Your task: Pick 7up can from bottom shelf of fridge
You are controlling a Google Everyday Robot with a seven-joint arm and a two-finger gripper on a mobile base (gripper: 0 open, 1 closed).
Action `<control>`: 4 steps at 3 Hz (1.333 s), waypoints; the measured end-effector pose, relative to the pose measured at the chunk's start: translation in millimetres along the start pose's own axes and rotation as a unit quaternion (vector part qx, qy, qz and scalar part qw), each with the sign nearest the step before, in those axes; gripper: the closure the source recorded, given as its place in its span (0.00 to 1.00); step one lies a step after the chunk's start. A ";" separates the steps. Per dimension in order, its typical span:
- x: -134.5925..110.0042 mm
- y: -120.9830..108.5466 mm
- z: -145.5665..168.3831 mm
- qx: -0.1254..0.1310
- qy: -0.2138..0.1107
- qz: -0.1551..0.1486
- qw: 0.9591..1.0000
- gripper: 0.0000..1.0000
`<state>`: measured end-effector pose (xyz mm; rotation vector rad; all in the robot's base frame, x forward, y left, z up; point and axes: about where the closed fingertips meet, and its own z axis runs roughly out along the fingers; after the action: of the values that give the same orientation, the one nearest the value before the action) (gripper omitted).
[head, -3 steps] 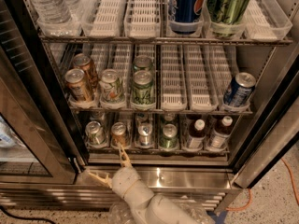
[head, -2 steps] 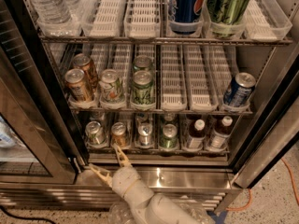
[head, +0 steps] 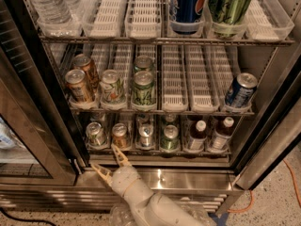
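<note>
The fridge [head: 42, 102] stands open. Its bottom shelf [head: 155, 150] holds a row of small cans and two dark white-capped bottles [head: 197, 134]. The 7up can [head: 95, 134], pale silvery-green with a shiny lid, is leftmost in that row. Beside it stand a copper-brown can [head: 120, 135], a silver can [head: 146, 135] and a darker green can [head: 170, 137]. My gripper [head: 102, 155] is open and empty, just below and in front of the shelf's left end. One fingertip [head: 114, 148] reaches up between the 7up can and the copper-brown can without touching either.
The middle shelf [head: 160, 109] holds larger cans at the left and a blue can [head: 240, 90] at the right. The top shelf has water bottles, a Pepsi can and a green can. The glass door [head: 23, 140] at left is closed. The steel base [head: 188, 180] runs below the shelves.
My gripper has crept slightly to the left toward the bottom shelf's left end. Nothing on the shelves has moved.
</note>
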<state>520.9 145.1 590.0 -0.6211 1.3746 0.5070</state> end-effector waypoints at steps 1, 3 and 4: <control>2.5 -6.9 7.8 0.008 0.000 0.003 1.000 0.19; 4.0 -21.0 26.7 0.012 0.000 0.003 1.000 0.26; 5.0 -20.7 38.9 0.001 0.000 0.004 1.000 0.26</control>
<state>563.9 155.8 590.5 -0.6140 1.3781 0.5114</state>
